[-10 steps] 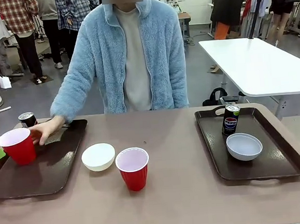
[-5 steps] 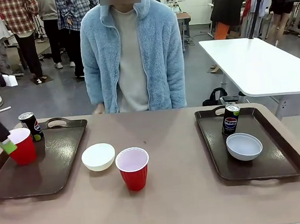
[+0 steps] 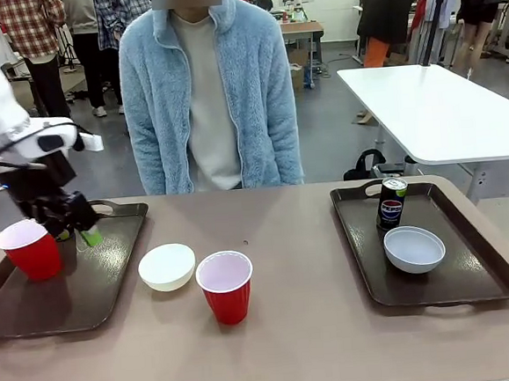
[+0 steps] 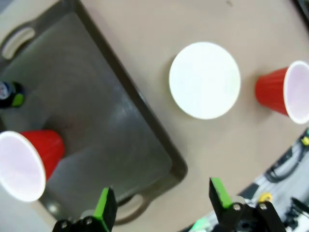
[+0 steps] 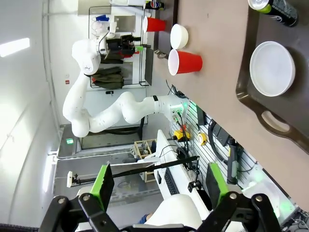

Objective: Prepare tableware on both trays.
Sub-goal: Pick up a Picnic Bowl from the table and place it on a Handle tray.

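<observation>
My left gripper [image 3: 70, 228] hangs open over the back of the left tray [image 3: 87, 301], just right of a red cup [image 3: 30, 249] standing on it. In the left wrist view the open gripper [image 4: 161, 203] looks down on that tray [image 4: 111, 125], the red cup [image 4: 26, 163] and a black can [image 4: 9, 94] at its corner. A white bowl [image 3: 166, 266] and a second red cup [image 3: 225, 285] stand on the table between the trays. The right tray [image 3: 481, 265] carries a black can [image 3: 392, 201] and a pale grey bowl [image 3: 414, 248]. My right gripper [image 5: 160, 183] is open and empty, far back from the table.
A person in a pale blue fleece [image 3: 207, 88] stands at the far edge, hands off the table. A white table [image 3: 433, 106] stands behind on the right. The right wrist view shows the right tray [image 5: 256, 58], its bowl [image 5: 273, 67] and my left arm [image 5: 87, 53] farther off.
The person's hand left the left tray and pulled back. My left arm swung in from the left edge, over the tray, hiding the can in the front view.
</observation>
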Action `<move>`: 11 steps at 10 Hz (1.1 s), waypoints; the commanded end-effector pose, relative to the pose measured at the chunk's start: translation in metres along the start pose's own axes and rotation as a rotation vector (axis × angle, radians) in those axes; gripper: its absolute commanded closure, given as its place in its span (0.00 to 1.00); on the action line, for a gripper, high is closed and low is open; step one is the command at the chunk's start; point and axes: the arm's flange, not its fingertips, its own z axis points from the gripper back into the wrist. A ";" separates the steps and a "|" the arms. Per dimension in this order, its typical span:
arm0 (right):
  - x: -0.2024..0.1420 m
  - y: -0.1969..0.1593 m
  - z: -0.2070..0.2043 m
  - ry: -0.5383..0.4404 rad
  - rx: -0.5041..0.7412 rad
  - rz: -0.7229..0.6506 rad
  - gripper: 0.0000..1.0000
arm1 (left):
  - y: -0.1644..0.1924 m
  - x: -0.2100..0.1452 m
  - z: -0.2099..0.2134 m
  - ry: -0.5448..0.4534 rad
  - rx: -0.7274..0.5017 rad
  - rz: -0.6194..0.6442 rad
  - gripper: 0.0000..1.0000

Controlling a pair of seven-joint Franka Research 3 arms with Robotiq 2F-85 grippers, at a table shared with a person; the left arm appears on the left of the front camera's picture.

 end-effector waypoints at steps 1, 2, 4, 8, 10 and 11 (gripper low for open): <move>0.000 0.001 -0.001 -0.003 0.000 -0.005 0.00 | -0.010 0.020 -0.025 -0.004 0.012 0.056 0.00; 0.000 0.001 -0.001 -0.003 0.000 -0.005 0.00 | -0.013 0.022 -0.039 0.005 0.026 0.054 0.00; 0.000 0.001 -0.001 -0.003 0.000 -0.005 0.00 | -0.018 0.025 -0.068 -0.002 0.030 0.066 0.00; 0.000 0.001 -0.001 -0.003 0.000 -0.005 0.00 | -0.015 0.024 -0.069 0.012 0.018 0.042 0.00; 0.000 0.001 -0.001 -0.003 0.000 -0.005 0.00 | -0.017 0.023 -0.075 0.008 0.010 0.045 0.00; 0.000 0.001 -0.001 -0.003 0.000 -0.005 0.00 | -0.027 0.037 -0.082 0.010 0.006 0.037 0.00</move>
